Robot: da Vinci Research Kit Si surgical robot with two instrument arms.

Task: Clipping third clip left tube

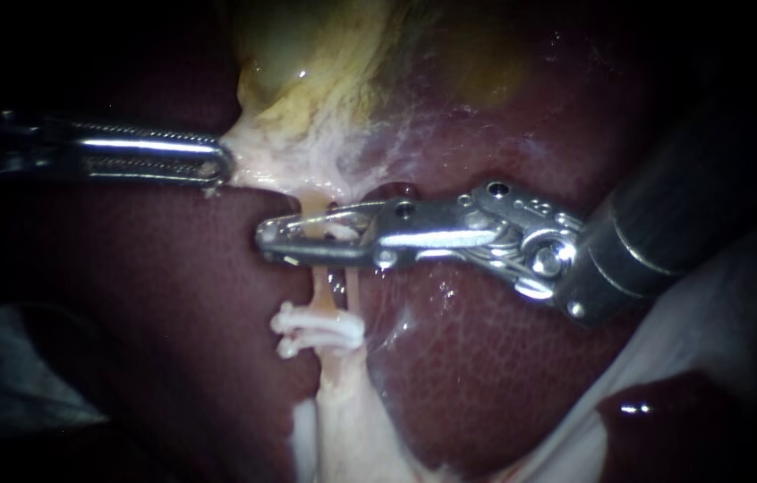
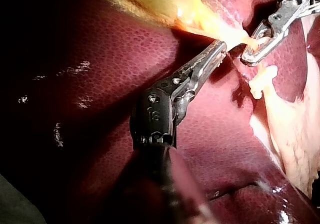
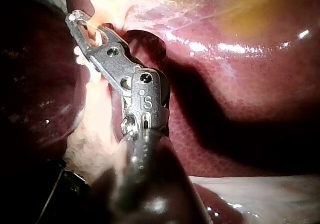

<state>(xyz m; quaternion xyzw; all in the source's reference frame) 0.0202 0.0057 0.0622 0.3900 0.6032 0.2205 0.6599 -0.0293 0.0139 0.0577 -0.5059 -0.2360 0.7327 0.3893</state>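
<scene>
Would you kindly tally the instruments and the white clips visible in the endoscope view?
Instruments: 2, the left instrument and the right instrument
White clips: 3, two on the tube and one in the right instrument's jaws
Total: 5

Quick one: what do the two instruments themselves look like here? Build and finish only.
Left instrument: slim silver tool with fine ridged edges, black wrist housing with small screws, dark shaft. Right instrument: broader silver tool, slotted, with round holes, bare wire cables and a pulley at the wrist, dark grey round shaft.
</scene>
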